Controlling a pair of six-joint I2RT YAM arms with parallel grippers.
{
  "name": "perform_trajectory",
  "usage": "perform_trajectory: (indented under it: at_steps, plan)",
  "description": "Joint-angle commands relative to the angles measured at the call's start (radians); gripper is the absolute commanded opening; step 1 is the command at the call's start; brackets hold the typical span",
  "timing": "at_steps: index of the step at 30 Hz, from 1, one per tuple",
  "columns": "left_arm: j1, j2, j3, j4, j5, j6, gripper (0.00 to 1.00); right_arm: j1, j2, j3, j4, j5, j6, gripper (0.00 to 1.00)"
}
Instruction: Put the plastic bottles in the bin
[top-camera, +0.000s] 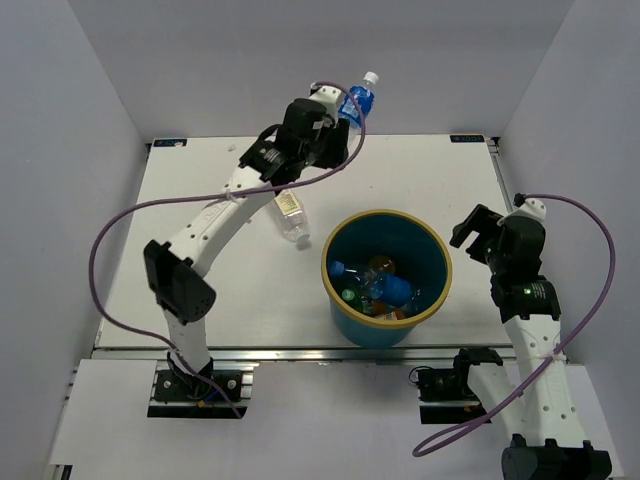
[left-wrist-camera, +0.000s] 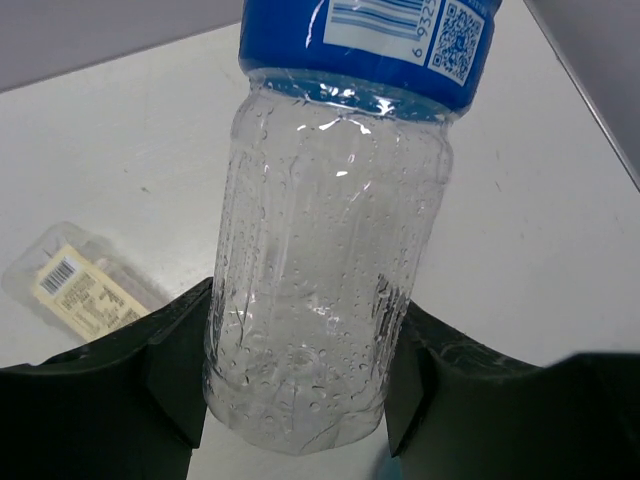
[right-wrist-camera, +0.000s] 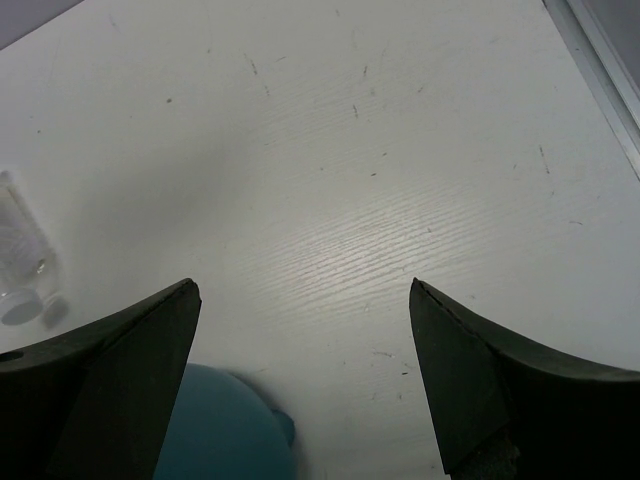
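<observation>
Blue-labelled bottle (top-camera: 357, 103): lifted off the tabletop (top-camera: 200, 200), up by the far edge a little right of its middle, white cap pointing up and away; well apart from the bin.

Grip on it: low on the clear, droplet-beaded body, below the blue label, with one dark finger against each side in the left wrist view.

Square bottle (top-camera: 291, 218): lying on its side on the tabletop, around the middle, just left of the bin and not touching it; cream label facing up; nothing holding it.

Bin (top-camera: 440, 270): standing toward the near edge, right of the middle, mouth open upward.

Bottles in the bin (top-camera: 380, 288): several heaped at the bottom, with blue, orange and green showing; exact count not readable from above.

Done so far: most of the bottles, judging by the pile inside.

Left to do: two bottles outside the bin, namely the one in the air, to be carried over the rim and let go, and the square one, not yet picked up.

Left tool (top-camera: 335, 110): part-closed and gripping the blue-labelled bottle, the bottle's body filling the gap.

Right tool (right-wrist-camera: 305, 330): spread wide, holding and touching nothing, hanging above bare tabletop toward the right edge, just beside the bin's right side.
</observation>
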Motion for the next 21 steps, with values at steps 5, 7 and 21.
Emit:
perform_trajectory:
  at_steps: [5, 7, 21]
  plan:
    - [-0.215, -0.41, -0.377, 0.119, 0.078, -0.037, 0.02, -0.033, -0.011, -0.028, 0.06, -0.07, -0.002, 0.89]
    - [-0.308, -0.475, -0.484, 0.166, 0.076, -0.05, 0.03, -0.036, 0.0, -0.028, 0.062, -0.087, -0.004, 0.89]
    - [-0.575, -0.665, -0.723, 0.171, -0.062, -0.166, 0.65, -0.043, 0.006, -0.039, 0.068, -0.103, -0.01, 0.89]
